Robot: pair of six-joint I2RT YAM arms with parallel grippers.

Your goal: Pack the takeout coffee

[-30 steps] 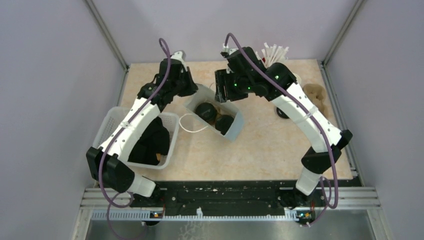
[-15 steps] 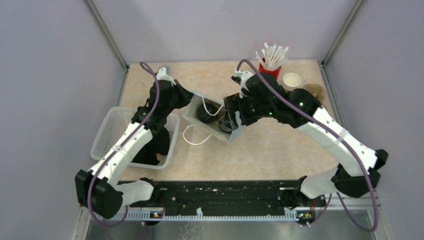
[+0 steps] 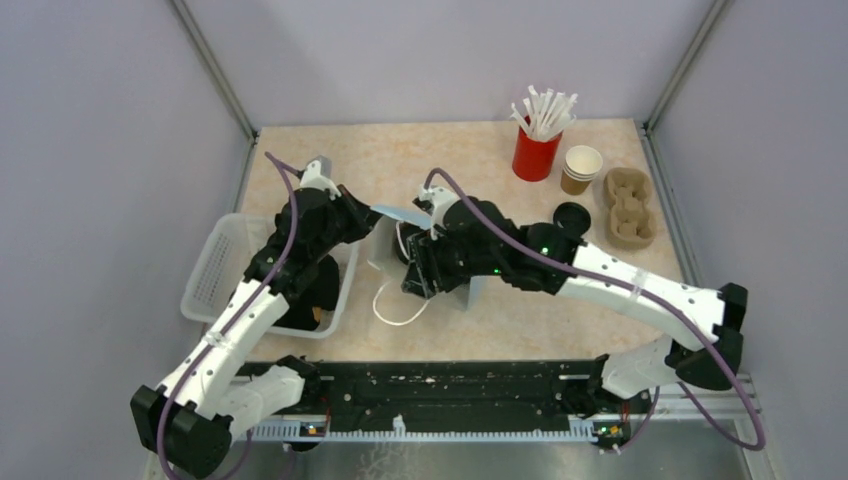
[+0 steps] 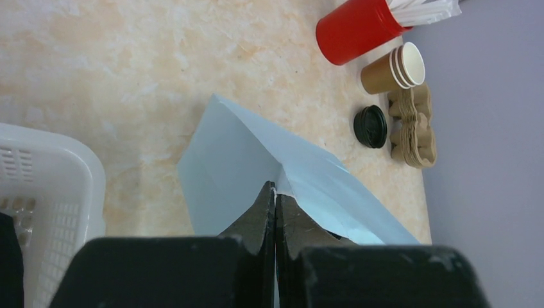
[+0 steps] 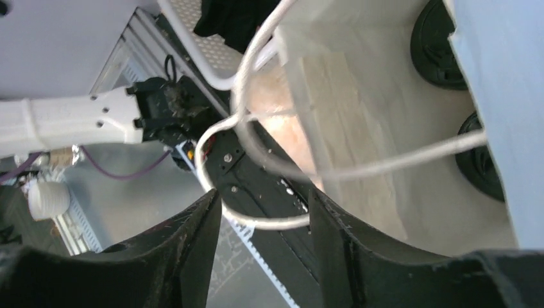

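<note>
The pale blue paper bag (image 3: 393,213) stands mid-table, mostly hidden under my right arm. My left gripper (image 3: 362,216) is shut on the bag's upper edge (image 4: 282,173), its tips (image 4: 274,192) pinching the paper. My right gripper (image 3: 413,280) is open at the bag's near side. In the right wrist view the bag's white cord handle (image 5: 269,222) loops between the open fingers (image 5: 266,218), not gripped. Two black-lidded coffee cups (image 5: 436,45) (image 5: 482,160) sit inside the bag. A stack of lidless kraft cups (image 3: 581,167) stands at the back right, also in the left wrist view (image 4: 392,68).
A red cup of white straws (image 3: 536,150) stands beside the stacked cups. A loose black lid (image 3: 572,216) and a pulp cup carrier (image 3: 628,206) lie at the right. A white basket (image 3: 212,268) holding something black sits at the left, under my left arm.
Both arms have swung toward the near side. My right gripper has come down from the back to the bag's near handle. The left gripper has pulled the bag's edge along, still shut on it.
</note>
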